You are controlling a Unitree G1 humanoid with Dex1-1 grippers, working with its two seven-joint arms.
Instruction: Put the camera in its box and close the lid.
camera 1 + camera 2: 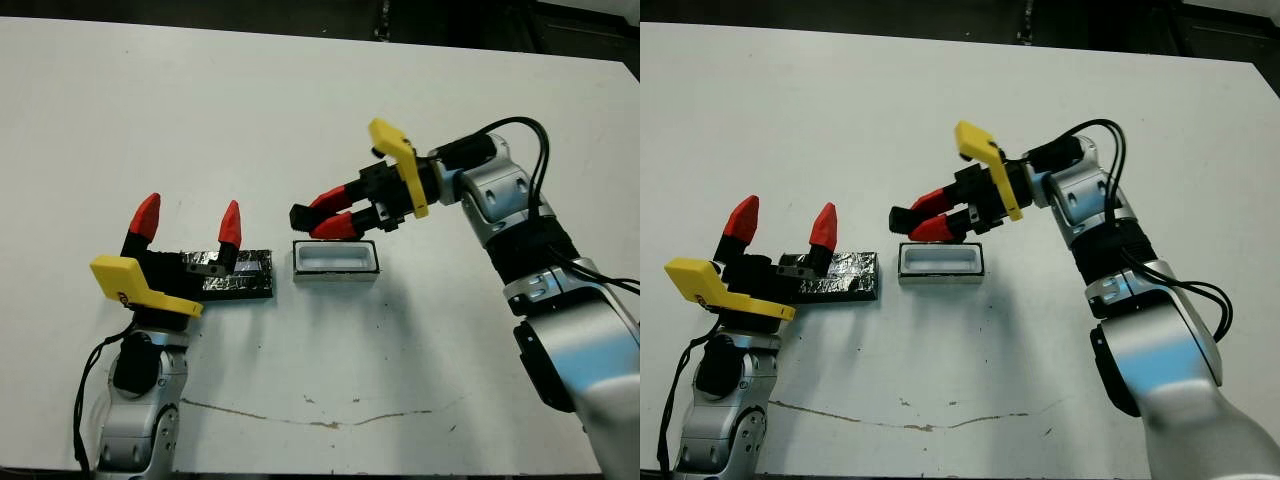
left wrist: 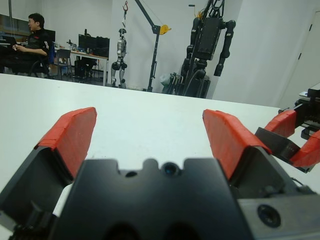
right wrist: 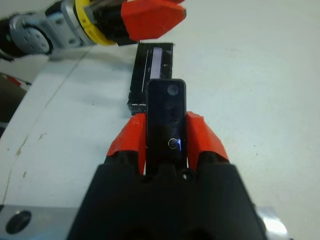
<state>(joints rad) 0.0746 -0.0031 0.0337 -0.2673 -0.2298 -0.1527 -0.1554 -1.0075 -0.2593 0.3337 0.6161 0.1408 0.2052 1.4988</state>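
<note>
The small slim black oblong camera (image 3: 166, 117) was held clamped between the two red-tipped fingers (image 3: 129, 137) of the right claw (image 1: 322, 218), its free end projecting past the fingertips. In the head views this claw was seen hovering just above the far edge of the small shallow rectangular box (image 1: 336, 260) with a white inside and thin dark rim, which rested near the middle of the white desk (image 1: 300, 110); whether the camera touched the box could not be told. The right arm was seen reaching in from the three o'clock side, a yellow tab standing on its wrist. At nine o'clock from the box, just beside it but apart, the black rectangular lid (image 1: 245, 273) with a crinkly glossy surface lay flat on the desk, its near part hidden by the left claw (image 1: 188, 219). The left claw's red-tipped fingers (image 2: 70, 135) were spread wide apart with nothing between them, pointing toward twelve o'clock, one tip seen beyond the lid's far edge. In the left wrist view, the right claw and the camera's end were seen at the edge, and beyond the desk a seated person (image 2: 32, 37) at a far workstation and several stands carrying humanoid robots (image 2: 207, 42) were seen against a pale wall.
</note>
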